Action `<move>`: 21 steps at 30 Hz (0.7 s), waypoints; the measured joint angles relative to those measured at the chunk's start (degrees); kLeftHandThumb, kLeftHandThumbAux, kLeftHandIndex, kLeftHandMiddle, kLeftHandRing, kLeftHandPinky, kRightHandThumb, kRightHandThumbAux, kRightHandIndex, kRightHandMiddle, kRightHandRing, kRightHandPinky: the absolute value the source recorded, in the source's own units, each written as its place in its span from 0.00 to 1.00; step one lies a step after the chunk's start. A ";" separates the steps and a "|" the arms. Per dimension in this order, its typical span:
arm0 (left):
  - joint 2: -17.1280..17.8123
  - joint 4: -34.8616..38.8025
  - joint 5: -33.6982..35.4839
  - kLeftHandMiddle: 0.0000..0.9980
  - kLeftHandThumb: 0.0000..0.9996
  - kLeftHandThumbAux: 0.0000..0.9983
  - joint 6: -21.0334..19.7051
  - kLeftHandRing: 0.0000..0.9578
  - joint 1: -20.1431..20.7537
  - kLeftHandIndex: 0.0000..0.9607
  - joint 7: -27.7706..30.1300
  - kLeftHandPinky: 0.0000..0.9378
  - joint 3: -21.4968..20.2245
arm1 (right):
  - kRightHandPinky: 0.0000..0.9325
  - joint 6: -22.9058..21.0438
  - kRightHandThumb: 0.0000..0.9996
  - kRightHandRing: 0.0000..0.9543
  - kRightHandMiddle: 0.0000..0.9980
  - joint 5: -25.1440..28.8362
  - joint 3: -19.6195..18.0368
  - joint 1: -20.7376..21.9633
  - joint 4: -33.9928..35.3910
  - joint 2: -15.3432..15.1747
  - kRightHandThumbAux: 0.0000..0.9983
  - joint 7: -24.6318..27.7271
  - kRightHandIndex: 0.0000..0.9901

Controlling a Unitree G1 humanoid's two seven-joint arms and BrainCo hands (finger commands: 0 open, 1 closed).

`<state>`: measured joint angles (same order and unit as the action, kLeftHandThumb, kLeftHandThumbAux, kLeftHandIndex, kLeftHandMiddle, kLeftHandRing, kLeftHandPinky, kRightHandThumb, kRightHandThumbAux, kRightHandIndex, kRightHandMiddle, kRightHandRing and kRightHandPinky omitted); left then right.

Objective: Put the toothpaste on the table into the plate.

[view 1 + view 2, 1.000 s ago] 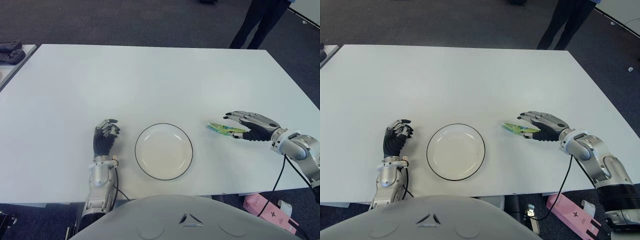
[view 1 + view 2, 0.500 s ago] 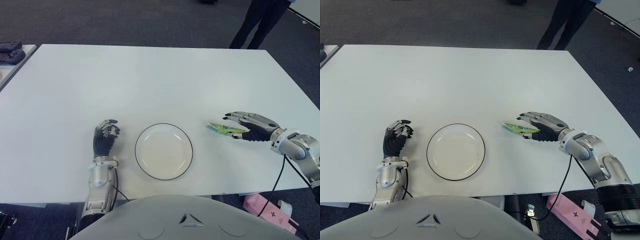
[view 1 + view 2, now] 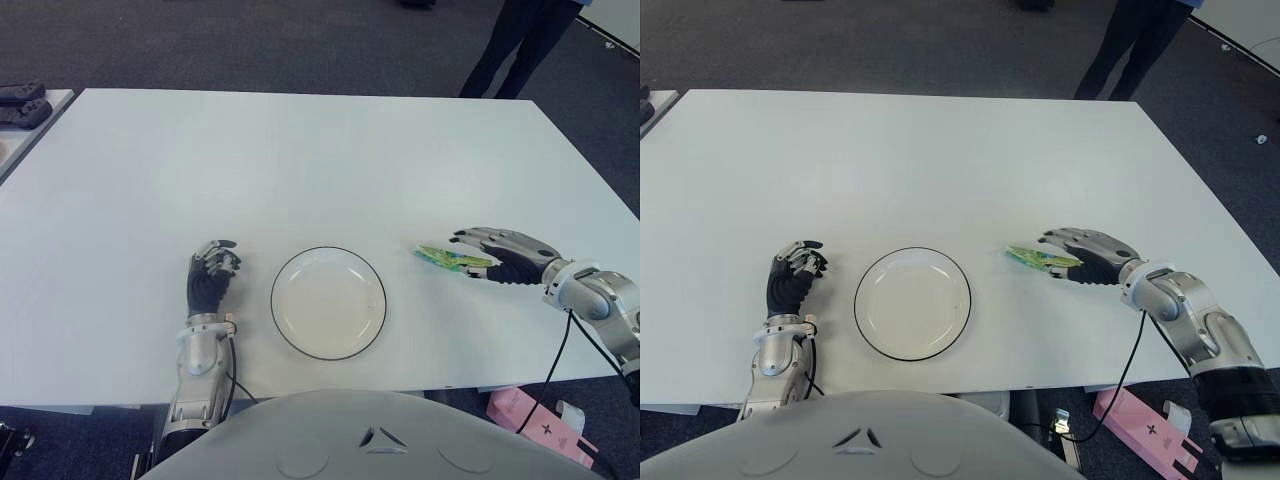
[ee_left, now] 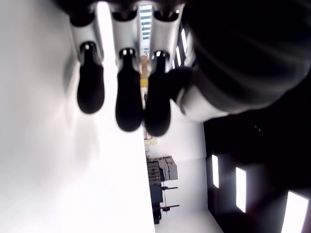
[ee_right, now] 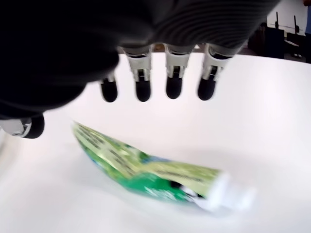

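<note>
Fingers (image 5: 142, 90) of the right hand (image 3: 505, 255) are spread and arched over the toothpaste (image 5: 146, 172), with the thumb (image 5: 29, 127) off to one side; they have hold of nothing yet. The green tube lies flat on the white table (image 3: 300, 160) directly beneath the fingertips, crimped end pointing away from the palm toward the plate (image 3: 328, 303), white cap nearer the wrist.

To close well, I judge the hand should sink until the four fingertips land on the far side of the tube and the thumb comes in on the near side, pinching across the thicker body near the cap rather than the flat crimp, which would likely slip. The tube is soft and lies low, so a shallow, scooping curl looks safer than a hard squeeze.

Beyond the fingertips, the empty plate is near but clearly apart from the tube. The left hand (image 3: 208, 283) shows on the plate's far side, fingers curled, holding nothing.

Whether any fingertip already touches the tube cannot be told, and the tube's print is unreadable.
</note>
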<state>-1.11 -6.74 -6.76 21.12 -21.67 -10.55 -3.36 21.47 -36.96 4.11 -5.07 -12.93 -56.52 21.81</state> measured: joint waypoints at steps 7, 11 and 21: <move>0.02 0.31 0.01 0.63 0.70 0.72 -0.34 0.65 -0.68 0.45 0.00 0.66 -0.09 | 0.00 1.30 0.53 0.00 0.00 -1.69 3.00 4.16 -10.04 0.13 0.20 -5.18 0.00; -0.06 0.85 0.01 0.63 0.70 0.72 -0.42 0.65 -1.14 0.45 0.00 0.66 -0.01 | 0.00 2.15 0.54 0.00 0.00 -3.54 6.07 8.64 -16.85 1.25 0.21 -9.50 0.00; -0.04 1.63 0.00 0.63 0.70 0.72 -0.38 0.65 -2.06 0.45 0.00 0.67 -0.13 | 0.00 2.52 0.53 0.00 0.00 -6.09 13.59 19.26 -33.36 5.62 0.22 -18.21 0.00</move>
<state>-1.15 -5.11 -6.76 20.75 -23.73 -10.55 -3.49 23.99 -43.05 17.71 14.20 -46.29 -50.89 3.60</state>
